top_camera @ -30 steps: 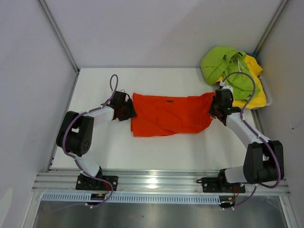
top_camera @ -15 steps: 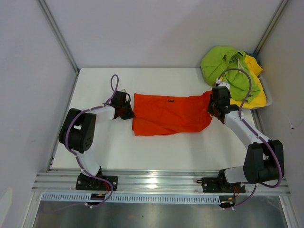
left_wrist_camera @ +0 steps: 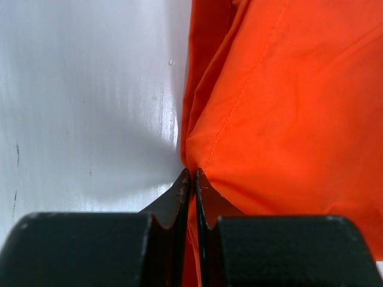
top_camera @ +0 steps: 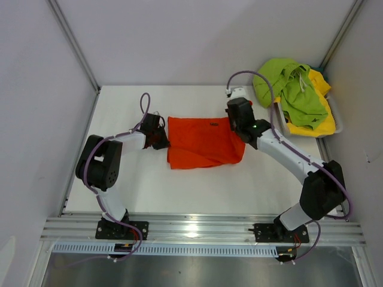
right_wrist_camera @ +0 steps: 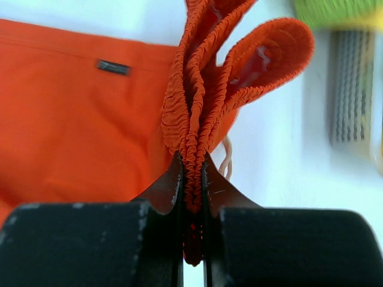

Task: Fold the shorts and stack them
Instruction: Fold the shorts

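Orange soft-fabric shorts (top_camera: 200,146) lie mid-counter, long axis left-right, right end lifted and doubled over.
Left hand (left_wrist_camera: 191,177): fingers pinched closed on left edge of fabric, low against white smooth counter (top_camera: 197,185).
Right hand (right_wrist_camera: 191,164): clamped tight on bunched elastic waistband, held above garment's right part.
Judgement: fold runs leftward along long axis, toward left hand; right hand carries, left hand anchors.
Room: counter shows bare on near side. Heap of lime green shorts (top_camera: 287,84) over yellow shorts (top_camera: 323,124) sits at far right corner, well apart.
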`<action>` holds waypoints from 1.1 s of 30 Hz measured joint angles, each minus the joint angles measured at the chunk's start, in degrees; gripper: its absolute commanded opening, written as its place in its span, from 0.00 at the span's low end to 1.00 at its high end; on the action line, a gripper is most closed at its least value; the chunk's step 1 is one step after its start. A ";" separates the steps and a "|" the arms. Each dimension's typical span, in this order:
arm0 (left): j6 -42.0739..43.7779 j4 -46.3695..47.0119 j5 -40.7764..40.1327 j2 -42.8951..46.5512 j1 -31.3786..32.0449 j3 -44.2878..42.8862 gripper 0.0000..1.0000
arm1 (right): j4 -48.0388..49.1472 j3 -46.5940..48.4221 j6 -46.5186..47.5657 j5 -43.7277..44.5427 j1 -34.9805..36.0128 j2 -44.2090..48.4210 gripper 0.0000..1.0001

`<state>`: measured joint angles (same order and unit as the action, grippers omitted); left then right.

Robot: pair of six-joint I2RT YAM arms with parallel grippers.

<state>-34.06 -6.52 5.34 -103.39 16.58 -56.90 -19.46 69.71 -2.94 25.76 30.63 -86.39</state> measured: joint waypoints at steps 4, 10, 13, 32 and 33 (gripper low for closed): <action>0.02 -0.04 0.00 -0.22 0.00 -0.28 0.08 | -0.22 8.24 2.67 4.00 7.93 -5.77 0.00; 0.04 -0.04 -0.02 -0.24 0.00 -0.31 0.06 | -0.70 18.73 3.96 8.28 16.76 -16.20 0.00; 0.04 -0.04 -0.07 -0.24 0.00 -0.31 0.06 | -0.70 21.51 4.28 9.14 20.11 -21.11 0.00; 0.04 -0.02 -0.02 -0.24 0.00 -0.28 0.04 | -1.77 28.39 2.93 13.57 28.46 -33.44 0.00; 0.04 0.00 -0.02 -0.24 0.00 -0.28 0.04 | -2.21 28.41 2.32 14.23 28.35 -33.48 0.00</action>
<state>-34.02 -6.52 5.32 -103.63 16.58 -57.19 -21.67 98.13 -0.62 39.99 58.98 -119.87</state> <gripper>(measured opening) 0.044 0.077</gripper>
